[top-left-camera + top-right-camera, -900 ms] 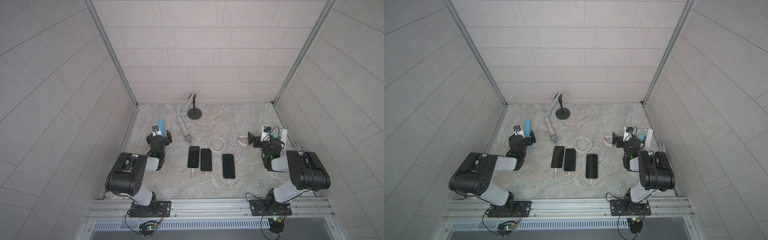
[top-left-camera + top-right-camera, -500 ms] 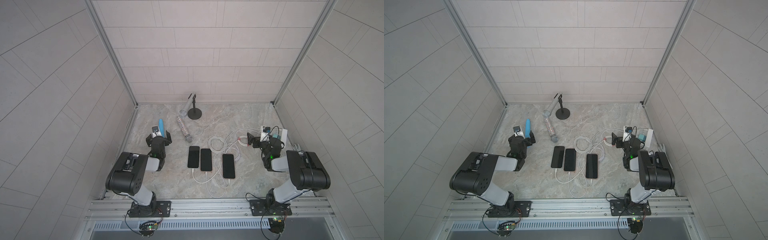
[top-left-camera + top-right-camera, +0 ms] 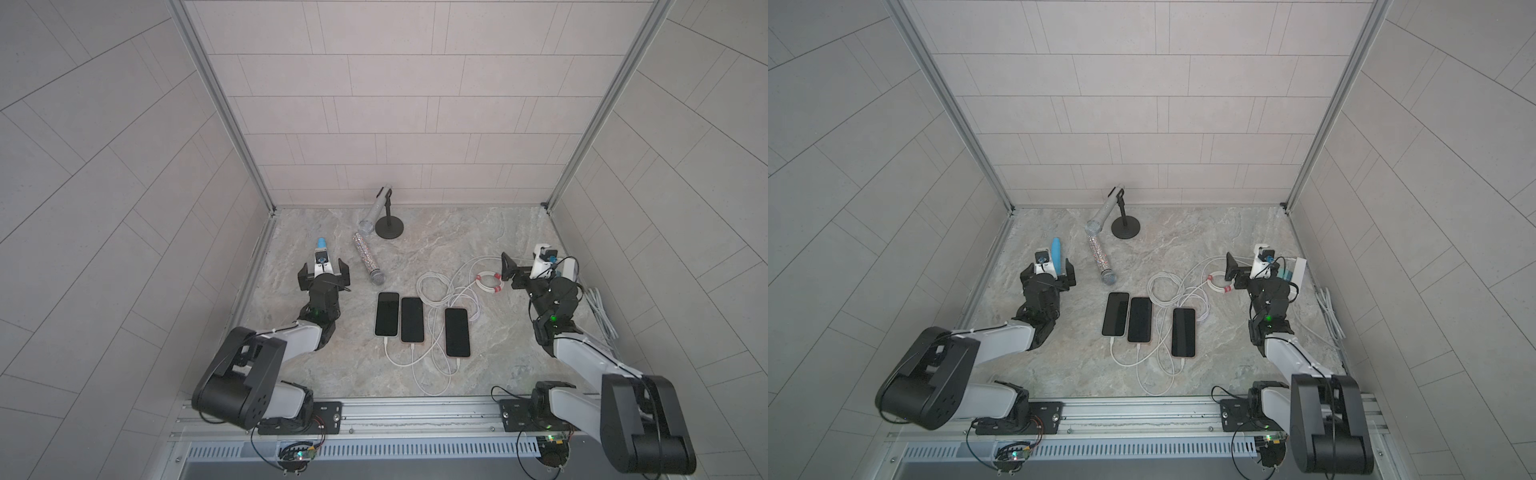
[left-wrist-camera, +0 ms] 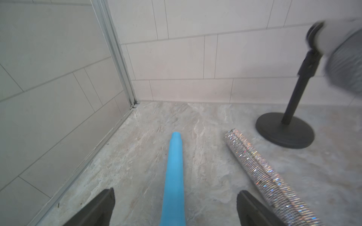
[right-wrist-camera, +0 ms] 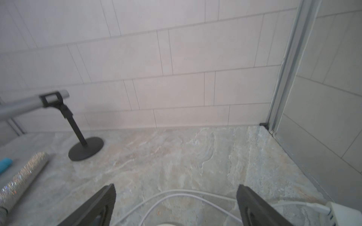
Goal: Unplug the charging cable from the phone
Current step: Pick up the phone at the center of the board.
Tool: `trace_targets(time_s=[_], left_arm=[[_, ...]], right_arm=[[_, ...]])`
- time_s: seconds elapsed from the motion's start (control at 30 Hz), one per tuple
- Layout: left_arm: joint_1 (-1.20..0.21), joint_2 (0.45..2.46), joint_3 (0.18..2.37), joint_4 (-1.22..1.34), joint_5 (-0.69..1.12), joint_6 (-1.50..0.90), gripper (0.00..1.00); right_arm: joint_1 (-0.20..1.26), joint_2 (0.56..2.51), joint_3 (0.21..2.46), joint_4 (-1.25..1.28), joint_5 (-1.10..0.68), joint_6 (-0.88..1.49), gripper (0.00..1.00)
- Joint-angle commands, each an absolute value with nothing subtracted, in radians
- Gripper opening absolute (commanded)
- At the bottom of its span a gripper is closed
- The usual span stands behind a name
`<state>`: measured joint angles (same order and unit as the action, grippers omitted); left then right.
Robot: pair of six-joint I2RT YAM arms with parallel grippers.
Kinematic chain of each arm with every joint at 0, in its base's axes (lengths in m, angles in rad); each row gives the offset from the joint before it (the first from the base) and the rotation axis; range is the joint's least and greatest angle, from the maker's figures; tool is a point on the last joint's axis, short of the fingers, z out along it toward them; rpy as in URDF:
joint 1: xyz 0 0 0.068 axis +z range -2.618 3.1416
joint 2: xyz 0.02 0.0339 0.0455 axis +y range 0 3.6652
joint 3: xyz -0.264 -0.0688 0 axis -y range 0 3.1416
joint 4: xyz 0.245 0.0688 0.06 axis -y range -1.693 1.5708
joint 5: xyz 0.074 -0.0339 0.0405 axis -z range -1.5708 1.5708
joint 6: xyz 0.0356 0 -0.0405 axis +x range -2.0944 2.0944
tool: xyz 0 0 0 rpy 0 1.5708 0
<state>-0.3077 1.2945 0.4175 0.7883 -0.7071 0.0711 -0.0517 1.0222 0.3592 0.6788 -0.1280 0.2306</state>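
— How are the end effectors found?

— The left end effector (image 4: pixel 176 192) is seen with its jaws spread wide. A blue cylinder (image 4: pixel 174 172) lies flat on the surface (image 4: pixel 137 156) between them and is touched by neither. The right end effector (image 5: pixel 176 188) is spread just as wide, and nothing is held. White charging cables (image 5: pixel 182 190) are seen looping beneath it, and a white charger block (image 5: pixel 342 215) sits just beside it.

— Where are the phones placed?

— Between the two arms. A first phone (image 3: pixel 387 313) and a second phone (image 3: pixel 412 319) are laid side by side, dark screens up. A third phone (image 3: pixel 457 332) is set apart toward the right arm. A cable is plugged into the near end of each.

— And the surface, the room?

— The surface is patterned like veined grey stone. A glitter microphone (image 3: pixel 368 262) is laid near the left end effector. A silver microphone (image 3: pixel 375 209) is clipped, tilted, in a black stand (image 3: pixel 389 229) by the back wall (image 3: pixel 395 124). Pale tiled walls are joined by metal corner posts (image 3: pixel 224 108), and the arms are mounted on a rail (image 3: pixel 415 409) at the front edge.
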Motion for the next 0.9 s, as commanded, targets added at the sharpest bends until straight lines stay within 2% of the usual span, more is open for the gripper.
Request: trace_targets(time_s=[0.0, 0.1, 0.2, 0.23, 0.33, 0.43, 0.5, 0.6, 0.73, 0.87], left_arm=[[-0.311, 1.116, 0.53, 0.474, -0.797, -0.025, 1.0], [-0.306, 0.998, 0.696, 0.011, -0.796, -0.248, 1.0], [-0.288, 0.937, 0.849, -0.396, -0.757, -0.498, 1.0], [-0.271, 0.927, 0.884, -0.474, -0.699, -0.54, 1.0], [-0.23, 0.909, 0.948, -0.606, -0.485, -0.548, 1.0], [-0.23, 0.889, 0.982, -0.711, -0.342, -0.522, 1.0], [-0.229, 0.873, 0.987, -0.771, -0.266, -0.518, 1.0], [-0.23, 0.867, 0.98, -0.841, -0.156, -0.517, 1.0], [-0.246, 0.88, 0.955, -0.897, -0.033, -0.519, 1.0], [-0.336, 0.89, 0.927, -0.927, -0.006, -0.543, 1.0]], right_arm=[[-0.052, 0.911, 0.443, 0.342, -0.087, 0.428, 1.0], [-0.052, 0.837, 0.527, 0.16, -0.154, 0.547, 1.0], [-0.057, 0.788, 0.648, -0.196, -0.077, 0.792, 1.0], [-0.069, 0.778, 0.672, -0.255, -0.097, 0.834, 1.0], [-0.102, 0.753, 0.672, -0.265, -0.302, 0.893, 1.0], [-0.099, 0.753, 0.666, -0.251, -0.469, 0.927, 1.0], [-0.076, 0.751, 0.678, -0.286, -0.52, 0.913, 1.0], [0.028, 0.734, 0.723, -0.402, -0.466, 0.823, 1.0], [0.251, 0.744, 0.768, -0.516, -0.323, 0.736, 1.0], [0.468, 0.774, 0.78, -0.634, -0.106, 0.699, 1.0]])
